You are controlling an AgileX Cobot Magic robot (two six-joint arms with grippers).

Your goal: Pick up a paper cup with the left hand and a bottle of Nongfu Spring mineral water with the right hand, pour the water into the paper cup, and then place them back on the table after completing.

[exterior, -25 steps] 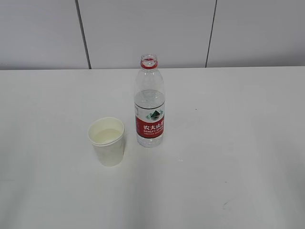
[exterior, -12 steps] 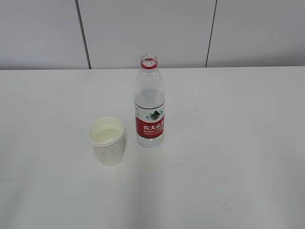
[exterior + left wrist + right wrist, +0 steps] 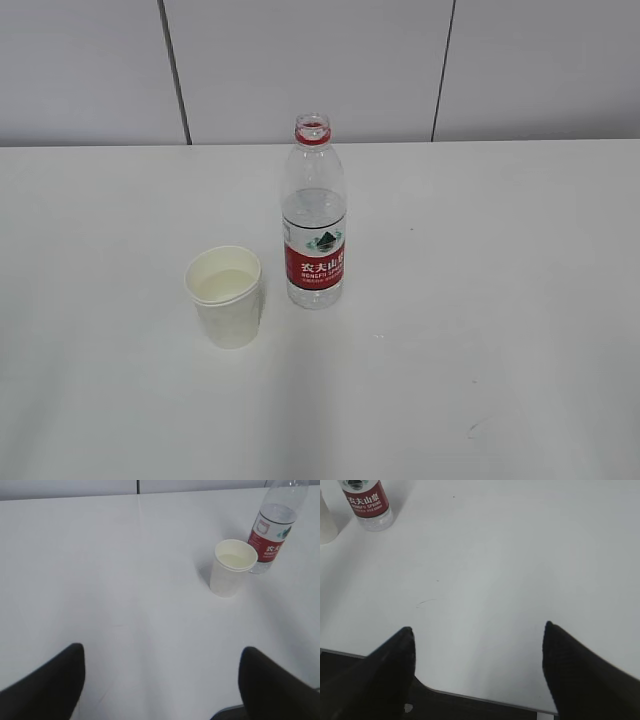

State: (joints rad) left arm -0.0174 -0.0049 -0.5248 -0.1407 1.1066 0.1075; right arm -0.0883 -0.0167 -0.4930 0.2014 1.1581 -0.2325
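A white paper cup (image 3: pixel 225 295) with liquid in it stands upright on the white table (image 3: pixel 480 300). Right beside it stands an uncapped clear water bottle (image 3: pixel 314 215) with a red label, partly full. Neither arm shows in the exterior view. In the left wrist view my left gripper (image 3: pixel 162 662) is open and empty over bare table, well short of the cup (image 3: pixel 230 569) and bottle (image 3: pixel 272 527) at upper right. In the right wrist view my right gripper (image 3: pixel 477 640) is open and empty near the table's front edge, with the bottle (image 3: pixel 367 502) at the far upper left.
A pale panelled wall (image 3: pixel 300 60) runs behind the table. The table's front edge (image 3: pixel 485 696) shows in the right wrist view, with dark space below. A faint scratch mark (image 3: pixel 425 601) lies on the tabletop.
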